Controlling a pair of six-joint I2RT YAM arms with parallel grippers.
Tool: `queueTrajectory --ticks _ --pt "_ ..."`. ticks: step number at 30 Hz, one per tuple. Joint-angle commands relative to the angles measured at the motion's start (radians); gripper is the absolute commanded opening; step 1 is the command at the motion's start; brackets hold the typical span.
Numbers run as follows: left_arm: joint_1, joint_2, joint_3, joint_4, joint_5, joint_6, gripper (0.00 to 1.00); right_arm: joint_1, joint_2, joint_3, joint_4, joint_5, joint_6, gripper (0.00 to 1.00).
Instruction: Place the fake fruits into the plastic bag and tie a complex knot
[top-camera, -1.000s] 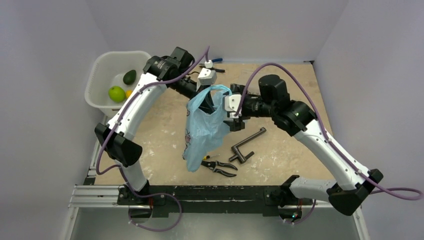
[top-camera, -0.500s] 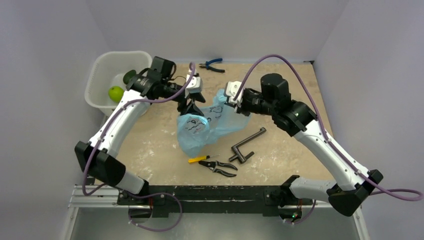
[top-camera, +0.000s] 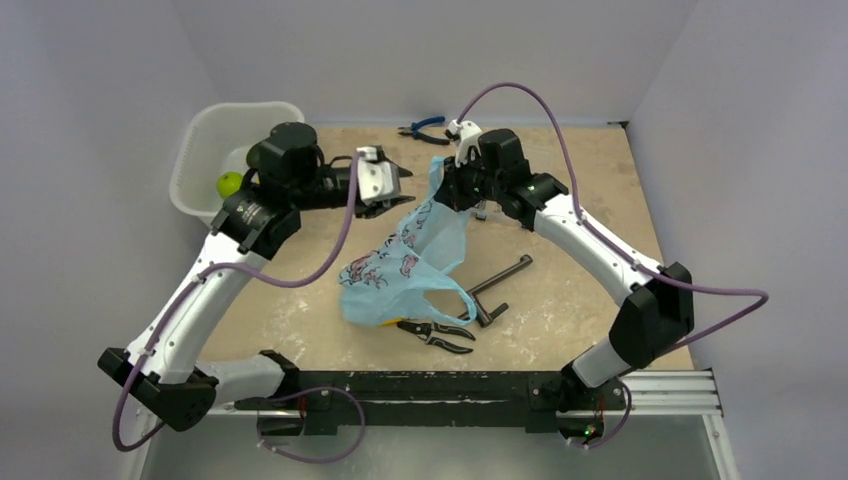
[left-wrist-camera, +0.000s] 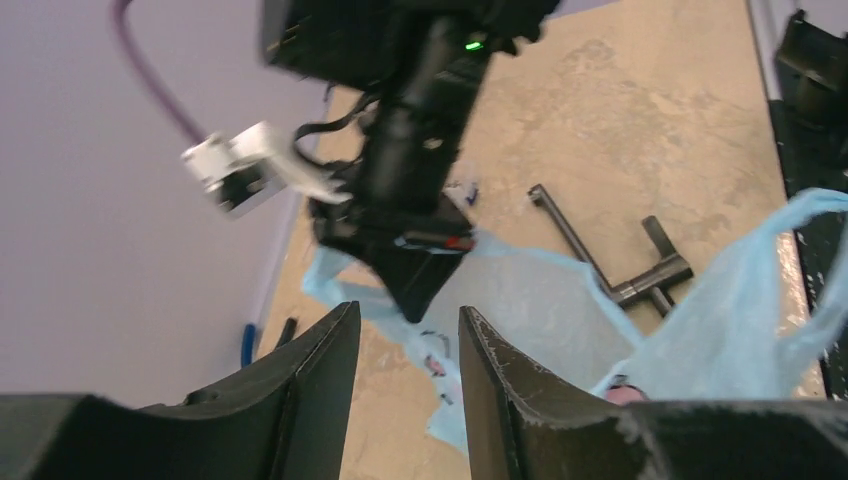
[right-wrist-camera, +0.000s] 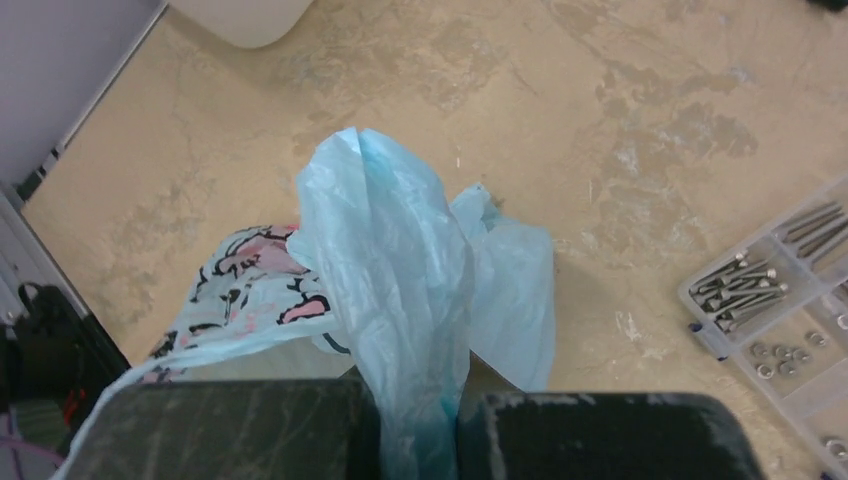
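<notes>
The right jaws are closed on the upper edge of the plastic bag (top-camera: 400, 265); in the right wrist view the light-blue film is pinched between the two fingers. From this grip the bag hangs down and spreads on the surface (top-camera: 310, 320), below the right jaws and on the side of the arm bases, with its pink and dark print turned up. The left jaws are partly open with nothing between them. They stand just to the left of the right jaws, pointing at them, a little apart from the bag. One bright green fruit (top-camera: 230, 184) lies in the white tub (top-camera: 205, 125), well to the left of the left jaws; the other fruits I cannot see. Black-handled pliers (top-camera: 440, 335) and a dark metal crank (top-camera: 497, 285) lie just beside the lower end of the bag. A clear box of screws (right-wrist-camera: 780, 290) stands to the right of the right jaws.
</notes>
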Motion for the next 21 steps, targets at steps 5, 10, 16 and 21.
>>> queueTrajectory --ticks 5,10,16,21 --pt "-0.304 0.124 -0.056 -0.195 -0.205 0.193 0.37 -0.068 0.065 0.106 0.046 -0.008 0.328 0.0" --pt "-0.33 0.237 -0.075 -0.286 -0.333 0.21 0.44 -0.088 0.058 0.101 0.025 -0.015 0.351 0.0" --pt "-0.137 0.219 -0.175 -0.448 -0.302 0.315 0.29 -0.163 0.01 0.052 -0.053 -0.048 0.283 0.0" --pt "0.094 0.131 -0.212 -0.517 -0.236 0.479 0.26 -0.207 -0.058 -0.026 -0.102 -0.079 0.13 0.0"
